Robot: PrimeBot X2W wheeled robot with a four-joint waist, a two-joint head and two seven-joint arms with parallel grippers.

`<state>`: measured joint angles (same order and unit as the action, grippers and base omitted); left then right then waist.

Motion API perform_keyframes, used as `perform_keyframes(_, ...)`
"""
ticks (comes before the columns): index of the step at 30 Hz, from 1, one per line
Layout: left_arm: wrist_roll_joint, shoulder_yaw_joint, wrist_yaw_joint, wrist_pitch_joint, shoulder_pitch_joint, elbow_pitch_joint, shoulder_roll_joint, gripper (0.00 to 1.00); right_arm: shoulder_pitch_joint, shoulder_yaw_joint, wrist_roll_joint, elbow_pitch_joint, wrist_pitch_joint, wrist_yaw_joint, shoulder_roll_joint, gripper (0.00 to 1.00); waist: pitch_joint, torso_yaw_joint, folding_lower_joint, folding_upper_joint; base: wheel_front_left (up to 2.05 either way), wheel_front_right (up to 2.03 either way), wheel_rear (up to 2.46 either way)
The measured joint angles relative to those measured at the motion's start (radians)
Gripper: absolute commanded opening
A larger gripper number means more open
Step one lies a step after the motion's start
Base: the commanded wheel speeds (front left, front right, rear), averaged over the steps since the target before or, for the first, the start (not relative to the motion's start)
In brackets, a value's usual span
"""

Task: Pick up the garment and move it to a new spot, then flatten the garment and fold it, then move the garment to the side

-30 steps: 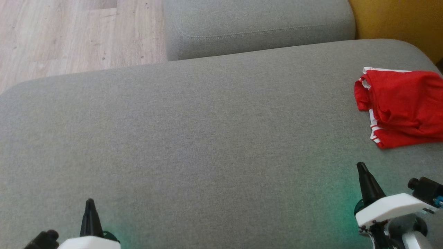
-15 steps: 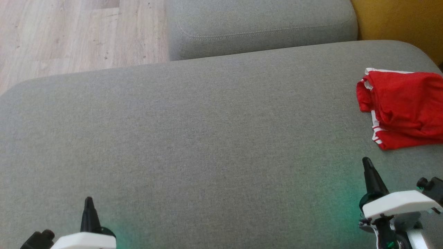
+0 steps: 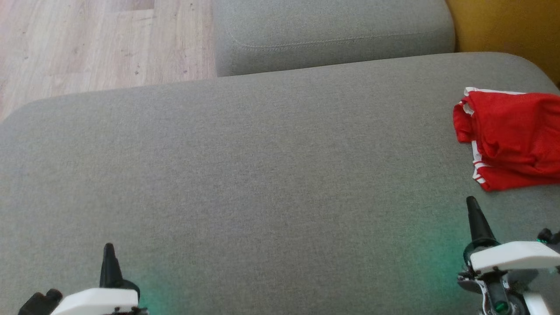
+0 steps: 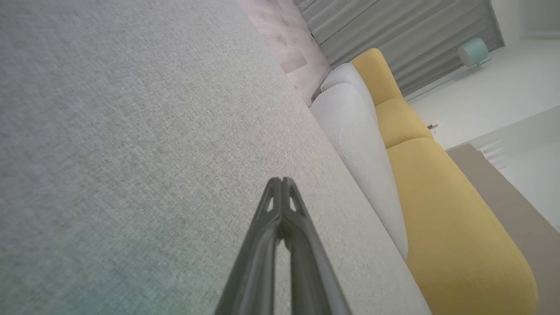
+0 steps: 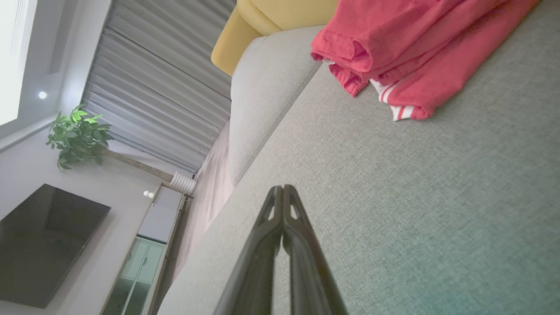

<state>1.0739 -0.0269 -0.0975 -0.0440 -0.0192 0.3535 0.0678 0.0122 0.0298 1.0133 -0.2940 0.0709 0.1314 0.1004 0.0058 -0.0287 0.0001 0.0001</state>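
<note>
Notably, right wrist view is adding a plant (image 5: 76, 133); garment (image 3: 512, 138) is lying folded, red, white-striped; left gripper (image 3: 108, 248) and right gripper (image 3: 471, 202) are clenching empty.

Head view: soft, even daylight, no hard shadows on the grey cushion (image 3: 262, 153). Green glow tints the fabric beside the left gripper (image 3: 108, 249) and the right gripper (image 3: 471, 202). Overall slightly soft. Red garment (image 3: 512, 135) is oversaturated and its folds lose detail. Left wrist view: near fabric blurs at lower left, pale background (image 4: 503, 87) washes out. Right wrist view: bright patch (image 5: 13, 43) clips at top left, spot lamp (image 5: 42, 95) glares, straight lines bow toward the edges, fingers (image 5: 262, 262) soft near the lens.
</note>
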Motion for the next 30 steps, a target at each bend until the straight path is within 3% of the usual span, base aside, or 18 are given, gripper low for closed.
perform_keyframes(30,0.29,-0.029,-0.01,0.084,0.038,-0.038,-0.014,0.0,0.023,0.054,0.323,0.006,0.02,0.0,-0.027,0.0,-0.002,0.016,0.0,0.0,0.0,0.0,0.0)
